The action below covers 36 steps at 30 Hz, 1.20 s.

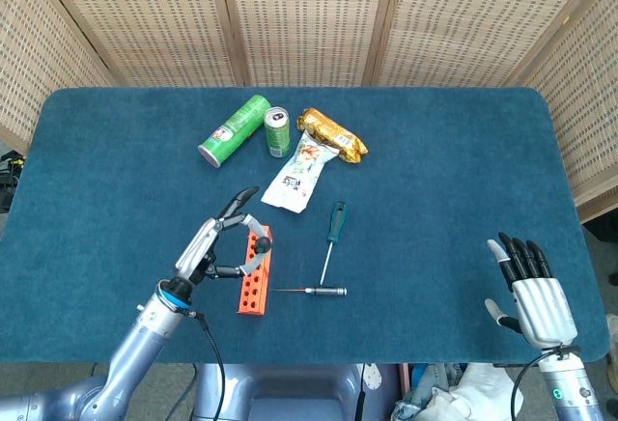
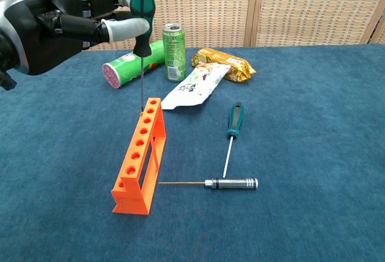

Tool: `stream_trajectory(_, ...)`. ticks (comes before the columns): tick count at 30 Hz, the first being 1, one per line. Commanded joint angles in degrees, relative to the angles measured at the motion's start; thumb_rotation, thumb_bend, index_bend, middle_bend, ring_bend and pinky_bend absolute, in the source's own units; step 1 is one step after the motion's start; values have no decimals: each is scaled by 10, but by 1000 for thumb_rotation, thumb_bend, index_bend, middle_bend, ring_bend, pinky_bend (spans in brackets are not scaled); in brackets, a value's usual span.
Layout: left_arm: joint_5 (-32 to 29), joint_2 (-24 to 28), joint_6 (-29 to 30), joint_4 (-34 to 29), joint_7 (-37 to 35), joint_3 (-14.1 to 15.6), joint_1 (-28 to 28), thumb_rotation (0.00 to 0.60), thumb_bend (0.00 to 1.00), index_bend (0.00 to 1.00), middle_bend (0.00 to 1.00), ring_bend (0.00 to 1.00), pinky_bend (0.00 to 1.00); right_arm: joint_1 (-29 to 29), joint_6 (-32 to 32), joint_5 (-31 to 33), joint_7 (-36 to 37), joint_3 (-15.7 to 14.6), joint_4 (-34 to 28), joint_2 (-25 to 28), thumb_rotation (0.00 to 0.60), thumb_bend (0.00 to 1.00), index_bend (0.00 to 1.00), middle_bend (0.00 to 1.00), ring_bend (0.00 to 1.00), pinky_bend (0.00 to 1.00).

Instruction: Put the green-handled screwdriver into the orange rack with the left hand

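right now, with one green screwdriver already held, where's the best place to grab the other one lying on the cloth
Grip the green-and-black handle of the second screwdriver, coming straight down from above. It lies flat with its thin shaft pointing toward the robot; the handle is the thickest part, and the cloth beside it is bare.

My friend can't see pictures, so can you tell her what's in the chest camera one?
The robot's left hand holds a green-handled screwdriver upright, tip just above the far end of an orange plastic rack with a row of holes. Another green-handled screwdriver and a thin metal-handled one lie on the blue table.
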Motion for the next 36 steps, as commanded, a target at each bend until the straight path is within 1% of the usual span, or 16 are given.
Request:
stream_trajectory(1, 22, -11, -3, 20, -26, 9, -2, 600, 378, 584, 67, 0, 0, 0, -1, 0, 0, 0, 0, 0, 600, 236, 0, 0, 0, 0)
stream_trajectory(10, 30, -19, 1, 43, -50, 20, -4, 600, 378, 591, 71, 0, 0, 0, 0, 1, 0, 0, 1, -1, 600, 239, 0, 0, 0, 0)
stream_trajectory(36, 30, -8, 10, 59, -89, 40, 4, 600, 378, 594, 74, 0, 0, 1, -2, 0, -5, -1, 0, -2, 600, 237, 0, 0, 0, 0)
